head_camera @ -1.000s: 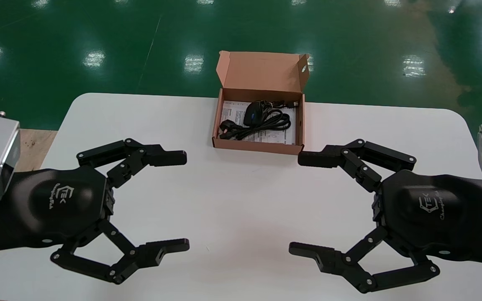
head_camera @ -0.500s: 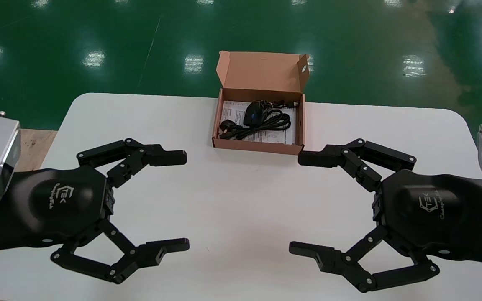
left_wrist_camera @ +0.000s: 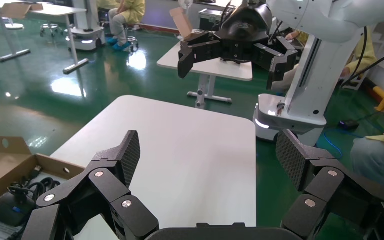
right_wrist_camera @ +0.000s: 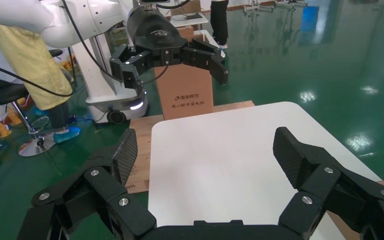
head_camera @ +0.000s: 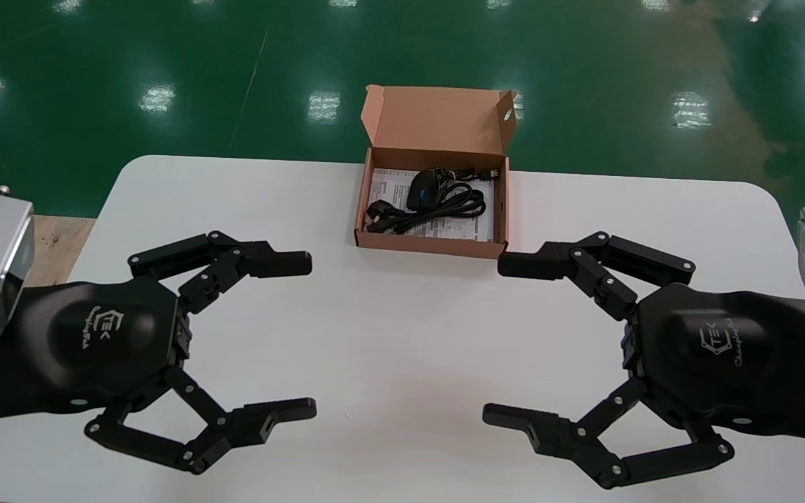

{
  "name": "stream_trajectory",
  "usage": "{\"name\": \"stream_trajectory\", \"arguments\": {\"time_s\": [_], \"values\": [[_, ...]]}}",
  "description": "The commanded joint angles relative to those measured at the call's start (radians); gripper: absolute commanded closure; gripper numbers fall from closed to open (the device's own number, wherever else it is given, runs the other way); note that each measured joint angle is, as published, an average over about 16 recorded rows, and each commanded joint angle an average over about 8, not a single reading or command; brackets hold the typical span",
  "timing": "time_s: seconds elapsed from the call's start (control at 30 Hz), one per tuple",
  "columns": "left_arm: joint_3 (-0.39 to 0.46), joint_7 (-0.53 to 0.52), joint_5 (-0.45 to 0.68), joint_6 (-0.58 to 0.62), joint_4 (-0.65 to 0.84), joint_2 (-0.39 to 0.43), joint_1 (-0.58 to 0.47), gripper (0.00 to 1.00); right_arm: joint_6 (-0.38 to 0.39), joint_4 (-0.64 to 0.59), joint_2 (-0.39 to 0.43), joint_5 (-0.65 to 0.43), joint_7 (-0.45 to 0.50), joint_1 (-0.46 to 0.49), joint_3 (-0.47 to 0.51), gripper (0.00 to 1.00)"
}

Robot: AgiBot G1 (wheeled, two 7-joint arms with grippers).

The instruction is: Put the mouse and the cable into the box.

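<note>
An open cardboard box (head_camera: pixel 367 202) stands at the table's far middle, its lid tilted back. Inside it lie a black mouse (head_camera: pixel 420 191) and a coiled black cable (head_camera: pixel 444 202) on a printed sheet. The box's corner, with the mouse (left_wrist_camera: pixel 5 207) and cable (left_wrist_camera: pixel 22 187), also shows in the left wrist view. My left gripper (head_camera: pixel 305 335) hovers open over the near left of the table, holding nothing. My right gripper (head_camera: pixel 497 340) hovers open over the near right, also holding nothing. Each wrist view shows its own gripper (left_wrist_camera: pixel 207 155) (right_wrist_camera: pixel 205 150) wide open above bare tabletop.
The white table (head_camera: pixel 402 328) has rounded corners and a green floor behind it. A wooden pallet (head_camera: pixel 46 244) lies by the table's left edge. Another robot (left_wrist_camera: pixel 300 75) and more tables stand farther off in the room.
</note>
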Motion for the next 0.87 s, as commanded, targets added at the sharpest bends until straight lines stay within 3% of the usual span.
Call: {"name": "stream_trajectory", "arguments": {"time_s": [0.03,0.87], "values": [[0.000,0.000,0.000,0.000,0.000,0.000,0.000,0.00,0.000,0.000,0.000,0.000,0.000,0.000,0.000,0.00],[0.000,0.000,0.000,0.000,0.000,0.000,0.000,0.00,0.000,0.000,0.000,0.000,0.000,0.000,0.000,0.00]]}}
